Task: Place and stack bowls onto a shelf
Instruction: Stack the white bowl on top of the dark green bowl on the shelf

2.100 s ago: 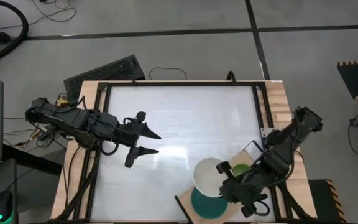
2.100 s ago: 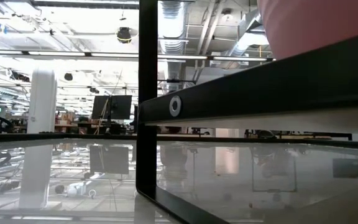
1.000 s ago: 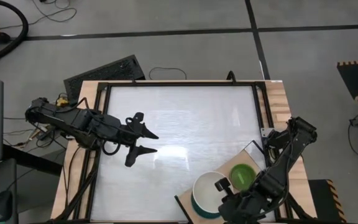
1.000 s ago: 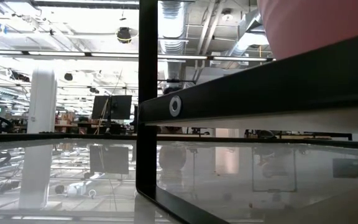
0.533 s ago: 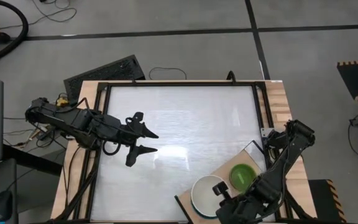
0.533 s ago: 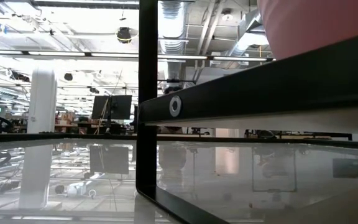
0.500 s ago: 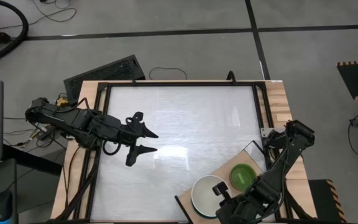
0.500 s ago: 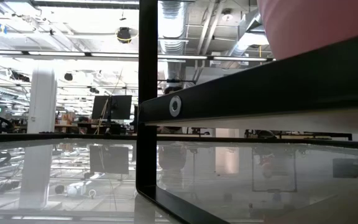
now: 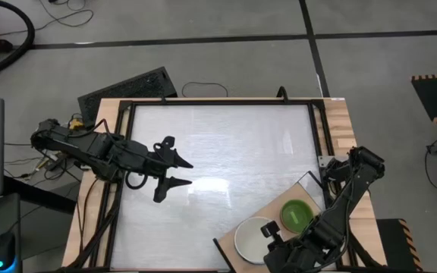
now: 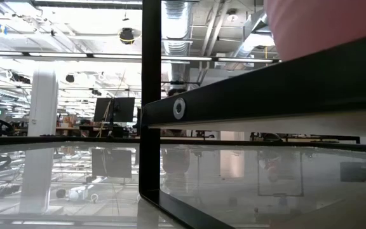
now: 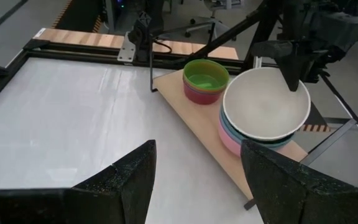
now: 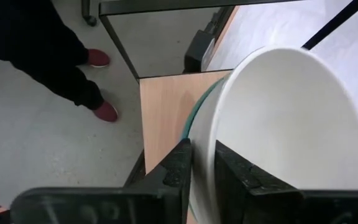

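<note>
Straddling the near rim of the cream-white bowl, the right gripper has jaws barely parted (grip uncertain), bowl nested atop the stack on the shelf; left gripper gapes empty mid-bench.

white table, shelf, 2 bowl stacks

bright, even light; glossy table glare

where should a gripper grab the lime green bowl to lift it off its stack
Grip the lime green bowl by its rim, one finger inside and one outside, coming straight down. It sits upright, mouth up, nested on a red bowl, so only the rim stands free.
</note>
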